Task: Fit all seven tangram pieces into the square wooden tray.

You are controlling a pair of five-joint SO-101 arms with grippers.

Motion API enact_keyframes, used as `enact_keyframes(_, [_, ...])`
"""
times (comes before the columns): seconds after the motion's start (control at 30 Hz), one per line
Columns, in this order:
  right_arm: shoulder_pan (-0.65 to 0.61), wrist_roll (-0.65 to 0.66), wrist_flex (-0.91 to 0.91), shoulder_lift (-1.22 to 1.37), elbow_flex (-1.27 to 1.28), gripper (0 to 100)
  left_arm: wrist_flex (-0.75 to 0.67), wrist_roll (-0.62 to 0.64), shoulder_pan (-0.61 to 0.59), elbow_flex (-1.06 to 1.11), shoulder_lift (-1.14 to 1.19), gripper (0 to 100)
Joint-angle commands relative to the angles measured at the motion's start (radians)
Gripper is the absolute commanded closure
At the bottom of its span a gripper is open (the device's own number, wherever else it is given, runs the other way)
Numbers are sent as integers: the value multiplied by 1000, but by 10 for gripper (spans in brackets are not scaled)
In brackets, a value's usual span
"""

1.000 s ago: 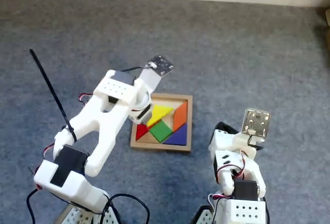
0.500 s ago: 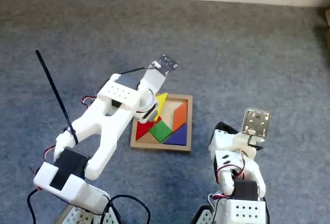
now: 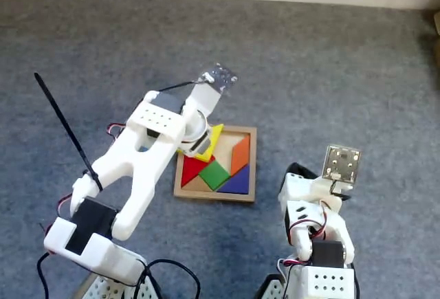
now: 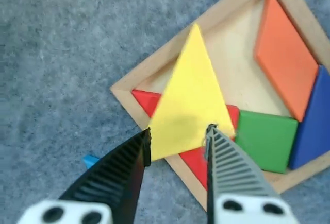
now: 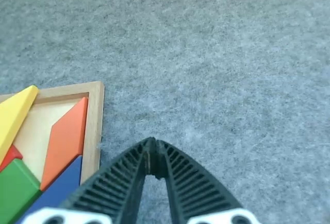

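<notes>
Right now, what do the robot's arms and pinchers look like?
The left arm and right arm are chunky white plastic with black motors and thin red and black cables. The left gripper and right gripper have black, ribbed, pointed fingers.

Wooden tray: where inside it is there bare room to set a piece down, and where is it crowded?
Bare floor lies by the wooden tray's far rim, between the yellow triangle held in the left tool and the orange piece. The near half is crowded: red piece, green square and blue piece side by side.
</notes>
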Motion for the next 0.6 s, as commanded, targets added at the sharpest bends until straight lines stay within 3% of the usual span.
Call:
enact_keyframes(0.0, [10,-3,2,15,148,995,-71,6,-39,-28,-10,817])
enact_keyframes(0.13, [10,-3,2,15,148,995,-129,0,-58,-39,97,817])
enact_keyframes(0.33, [10,-3,2,15,148,995,-44,0,-10,-157,202,817])
enact_keyframes(0.57, [10,-3,2,15,148,995,17,-150,73,-229,245,817])
